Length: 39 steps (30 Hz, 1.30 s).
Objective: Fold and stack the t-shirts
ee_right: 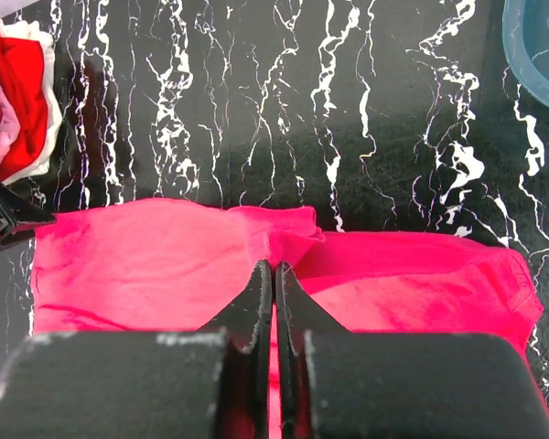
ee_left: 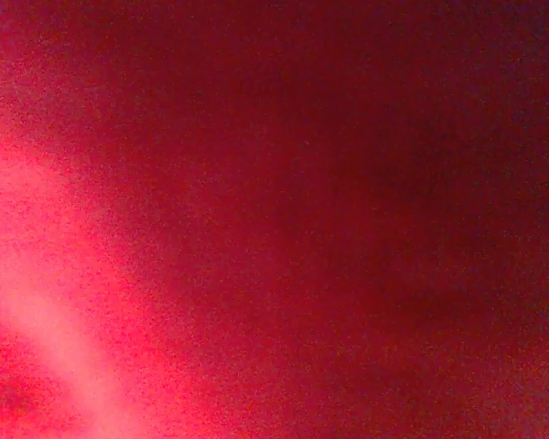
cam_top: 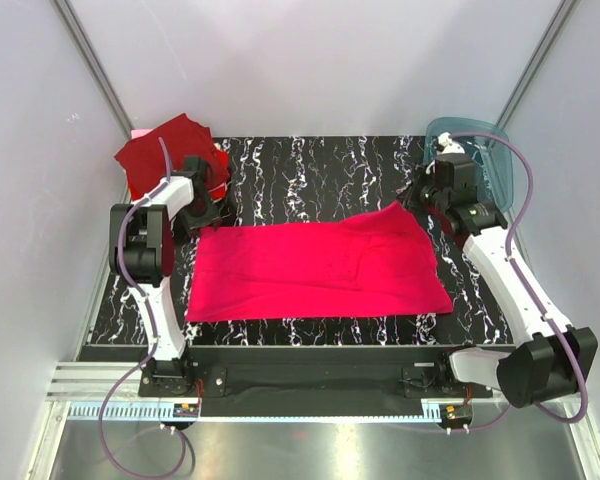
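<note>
A bright magenta-pink t-shirt [cam_top: 315, 265] lies spread across the middle of the black marbled table [cam_top: 310, 165]. My right gripper [cam_top: 425, 195] is at its far right corner. In the right wrist view my right gripper [ee_right: 274, 267] has its fingers pressed together, with a pucker of the pink shirt [ee_right: 146, 265] pinched at the tips. My left gripper [cam_top: 204, 208] is at the shirt's far left corner, beside the stack of folded shirts [cam_top: 165, 150] with a dark red one on top. The left wrist view shows only blurred red cloth [ee_left: 274, 219], so its fingers are hidden.
A teal translucent bin [cam_top: 480, 150] stands at the far right corner, behind my right arm; its rim also shows in the right wrist view [ee_right: 540, 46]. The folded stack [ee_right: 18, 101] shows red and white layers. White walls close in both sides.
</note>
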Each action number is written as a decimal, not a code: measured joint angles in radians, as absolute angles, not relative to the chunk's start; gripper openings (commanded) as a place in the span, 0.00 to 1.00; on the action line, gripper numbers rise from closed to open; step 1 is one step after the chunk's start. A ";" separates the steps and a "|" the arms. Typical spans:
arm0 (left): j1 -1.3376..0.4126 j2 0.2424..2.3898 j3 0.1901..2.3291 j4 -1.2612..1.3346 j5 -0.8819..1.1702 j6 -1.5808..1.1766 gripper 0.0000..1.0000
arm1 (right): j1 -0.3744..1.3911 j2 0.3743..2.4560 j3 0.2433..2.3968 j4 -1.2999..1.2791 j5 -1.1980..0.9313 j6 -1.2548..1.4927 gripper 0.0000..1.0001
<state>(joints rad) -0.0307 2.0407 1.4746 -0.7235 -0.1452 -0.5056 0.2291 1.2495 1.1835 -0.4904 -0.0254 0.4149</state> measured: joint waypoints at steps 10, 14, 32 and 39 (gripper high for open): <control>-0.048 2.060 1.504 -0.723 -0.164 -0.507 0.06 | 0.229 1.244 1.142 -0.495 -0.028 0.415 0.00; -0.050 2.059 1.504 -0.726 -0.169 -0.506 0.00 | 0.229 1.245 1.142 -0.495 -0.028 0.413 0.00; -0.064 1.718 1.353 -0.768 -0.192 -0.476 0.00 | 0.229 1.166 1.134 -0.582 0.123 0.380 0.00; -0.064 1.633 1.243 -0.739 -0.184 -0.467 0.00 | 0.220 1.118 1.036 -0.633 0.226 0.418 0.00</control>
